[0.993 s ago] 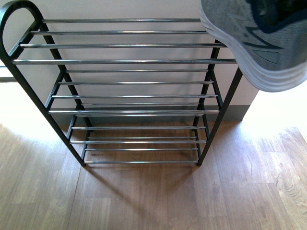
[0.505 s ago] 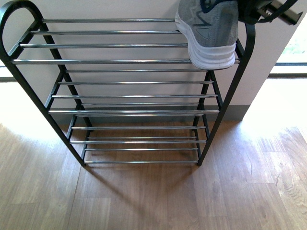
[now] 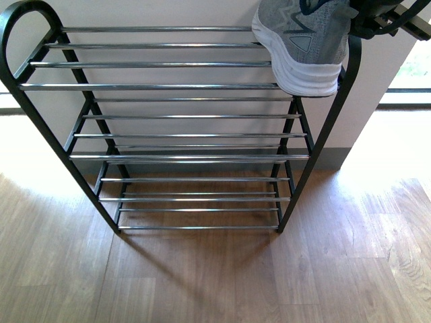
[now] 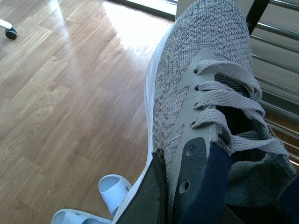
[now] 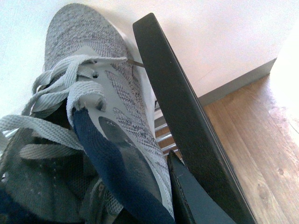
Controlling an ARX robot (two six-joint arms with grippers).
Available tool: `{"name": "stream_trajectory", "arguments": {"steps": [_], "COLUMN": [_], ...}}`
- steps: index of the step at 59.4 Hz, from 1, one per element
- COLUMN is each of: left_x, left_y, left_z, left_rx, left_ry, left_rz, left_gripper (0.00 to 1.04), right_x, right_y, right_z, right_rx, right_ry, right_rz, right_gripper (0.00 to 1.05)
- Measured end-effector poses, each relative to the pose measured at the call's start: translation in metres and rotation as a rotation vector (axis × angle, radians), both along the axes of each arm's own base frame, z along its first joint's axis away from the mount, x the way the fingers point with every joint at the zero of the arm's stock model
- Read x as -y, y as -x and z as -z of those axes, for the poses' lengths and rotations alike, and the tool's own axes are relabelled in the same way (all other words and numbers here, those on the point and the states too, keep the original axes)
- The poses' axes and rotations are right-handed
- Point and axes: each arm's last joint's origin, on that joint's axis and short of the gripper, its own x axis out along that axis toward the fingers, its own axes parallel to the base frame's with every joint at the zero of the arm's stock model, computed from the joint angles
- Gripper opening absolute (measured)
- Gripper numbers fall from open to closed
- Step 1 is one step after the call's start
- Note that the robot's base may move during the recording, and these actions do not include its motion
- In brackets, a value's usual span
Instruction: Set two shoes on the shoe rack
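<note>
The right gripper [image 3: 374, 20], in the upper right corner of the front view, pinches the collar of a grey sneaker [image 3: 300, 47], with one dark finger [image 5: 194, 200] flat against its side. That sneaker is at the right end of the top tier of the shoe rack [image 3: 168, 86], toe to the wall and heel over the front bar. I cannot tell whether its sole touches the bars. The left gripper [image 4: 163, 205] clamps a second sneaker [image 4: 201, 70] above the wooden floor [image 4: 56, 93], and pale blue slides [image 4: 112, 189] lie beneath it.
</note>
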Motion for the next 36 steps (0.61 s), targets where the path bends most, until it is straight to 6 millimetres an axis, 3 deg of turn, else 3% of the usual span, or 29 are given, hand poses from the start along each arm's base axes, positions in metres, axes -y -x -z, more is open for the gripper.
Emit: {"name": "stream_trajectory", "arguments": {"steps": [12, 21, 36], "left_x": [0.000, 0.000, 0.000], "left_y": [0.000, 0.000, 0.000], "left_z": [0.000, 0.000, 0.000], "left_rx": [0.000, 0.000, 0.000], "left_ry": [0.000, 0.000, 0.000], "left_rz": [0.000, 0.000, 0.000], "left_gripper": [0.02, 0.02, 0.02], "right_x": [-0.005, -0.007, -0.007], "right_y": [0.009, 0.016, 0.055], "right_z": [0.000, -0.006, -0.040], "right_rx": [0.002, 0.021, 0.053], "right_ry": [-0.021, -0.048, -0.086], "right_rz": [0.001, -0.019, -0.064], "right_gripper": [0.01, 0.33, 0.70]}}
